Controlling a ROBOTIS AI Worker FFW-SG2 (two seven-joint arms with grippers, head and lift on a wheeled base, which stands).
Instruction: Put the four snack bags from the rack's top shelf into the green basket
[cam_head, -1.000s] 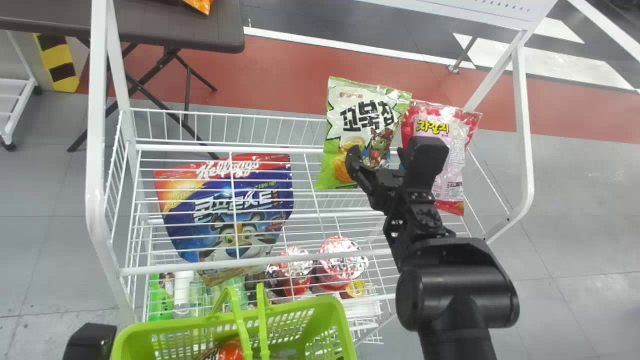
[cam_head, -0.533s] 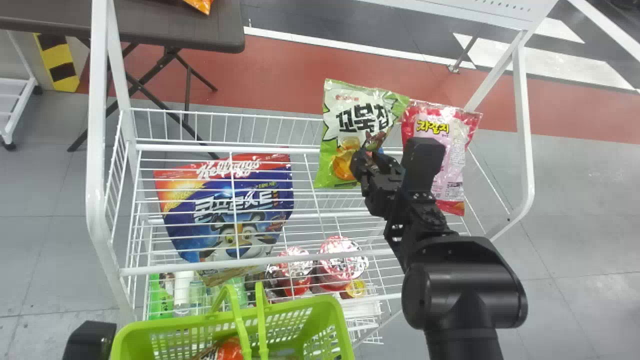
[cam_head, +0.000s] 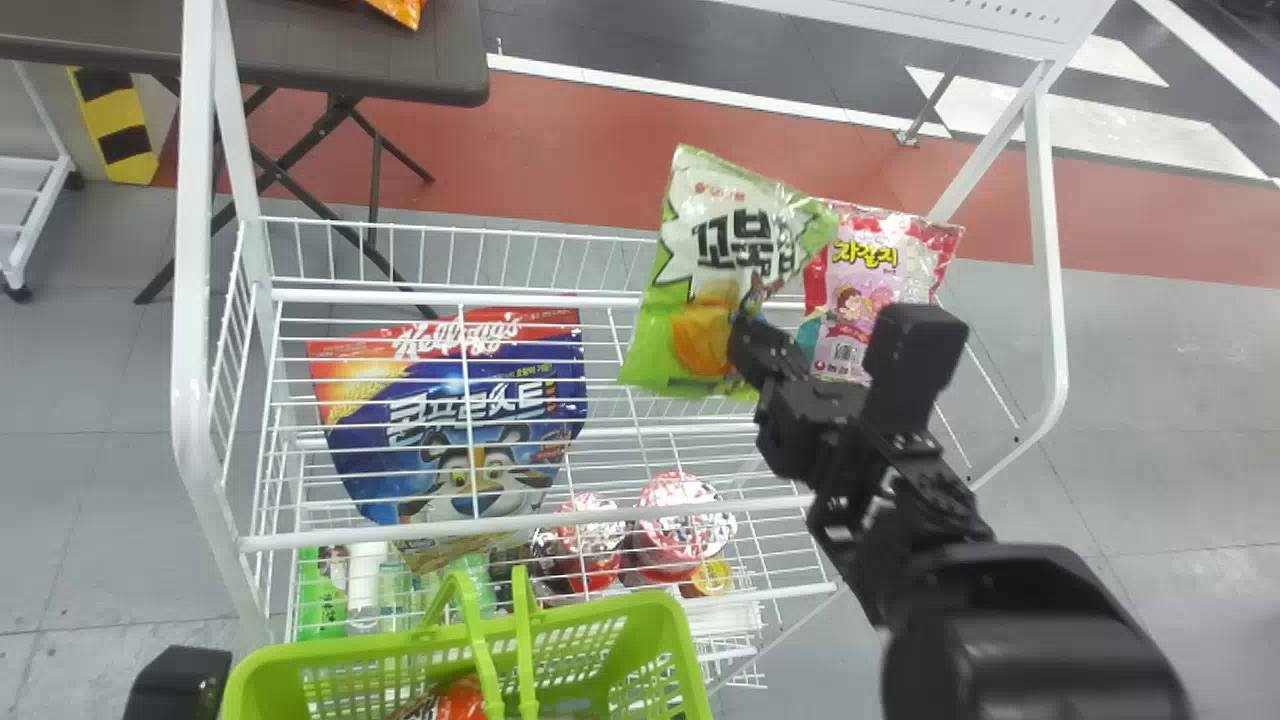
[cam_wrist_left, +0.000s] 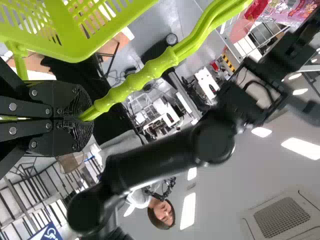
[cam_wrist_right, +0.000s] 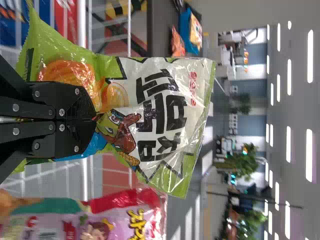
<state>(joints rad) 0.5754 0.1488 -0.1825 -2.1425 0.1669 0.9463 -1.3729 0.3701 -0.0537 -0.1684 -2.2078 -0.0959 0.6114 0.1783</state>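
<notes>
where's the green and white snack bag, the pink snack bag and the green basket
Green and white snack bag (cam_head: 718, 268): head view, middle of its printed front
Pink snack bag (cam_head: 872, 285): head view, printed front
Green basket (cam_head: 350, 645): head view, far rim

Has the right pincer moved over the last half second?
Yes: in the head view, the right pincer has shifted right, farther from the rack's left post.

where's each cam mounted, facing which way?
Head view: on head, facing forward and down over rack, green basket; right arm, part of left arm show.
Left wrist view: on that wrist, looking past left claw along basket handle; right arm beyond.
Right wrist view: on that wrist, looking past right claw at green bag.
Head and right wrist views share green bag, pink bag.
</notes>
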